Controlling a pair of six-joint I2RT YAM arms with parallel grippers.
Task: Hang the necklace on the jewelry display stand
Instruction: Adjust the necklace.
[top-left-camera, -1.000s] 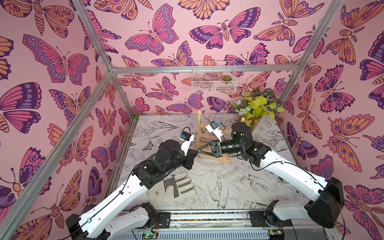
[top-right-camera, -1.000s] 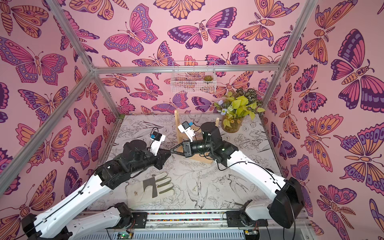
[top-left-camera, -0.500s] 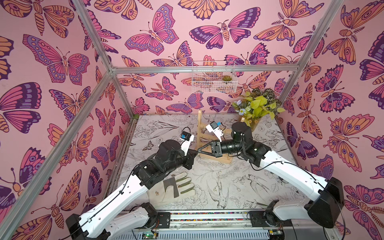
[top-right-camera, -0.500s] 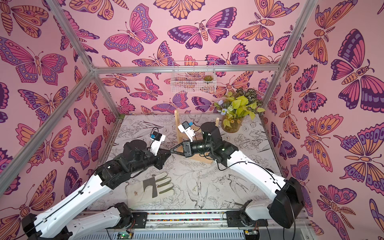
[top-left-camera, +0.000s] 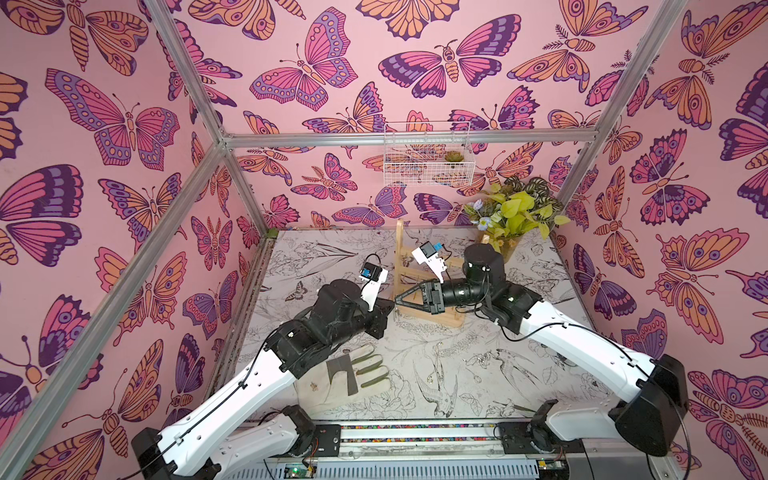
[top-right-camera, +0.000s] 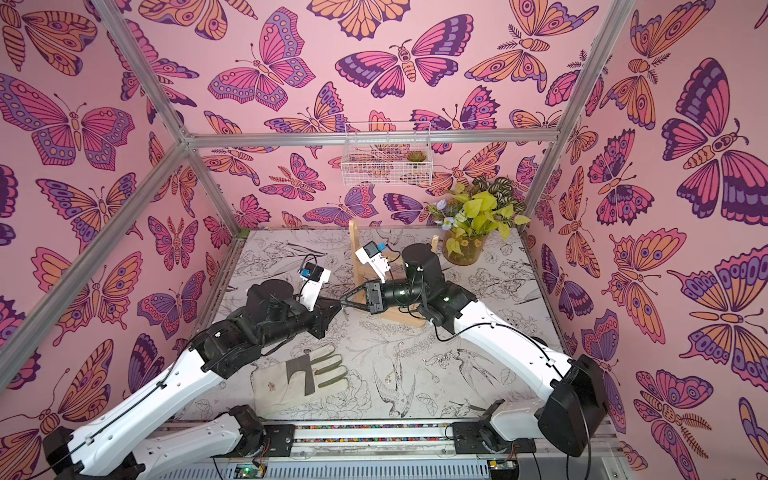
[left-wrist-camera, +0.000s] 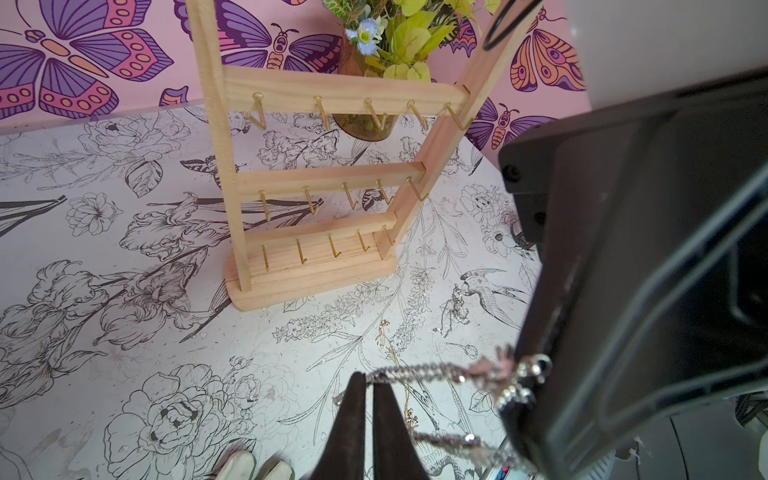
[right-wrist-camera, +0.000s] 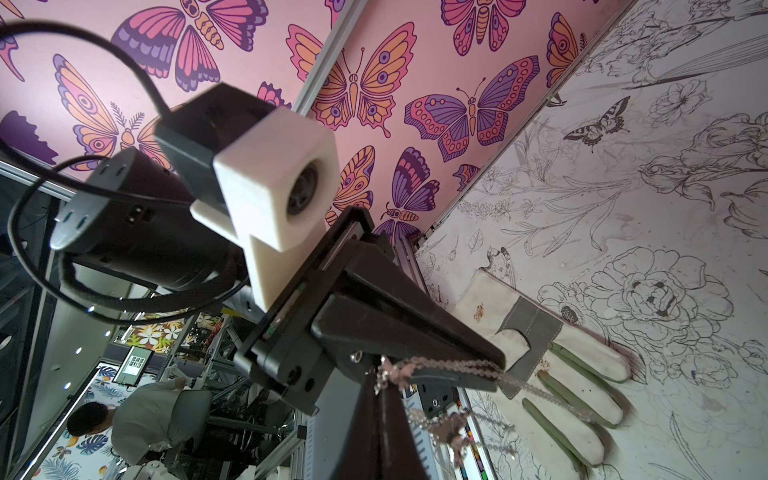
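Grips necklace taut in mid-air with left pincer and right pincer both clamped on it, near jewelry display stand, hooks all bare: pickup looks done, hanging left.

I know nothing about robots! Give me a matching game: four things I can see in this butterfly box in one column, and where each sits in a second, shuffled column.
Things:
1. thin silver chain necklace
2. light wooden ladder-shaped jewelry display stand
3. white and grey work glove
4. white wire basket

Places:
A. hanging on the back wall
B. lying flat on the table, near its front edge
C. held in the air between the left hand and the right hand
D. standing upright on the table, gold hooks bare

Pairs: 1-C, 2-D, 3-B, 4-A
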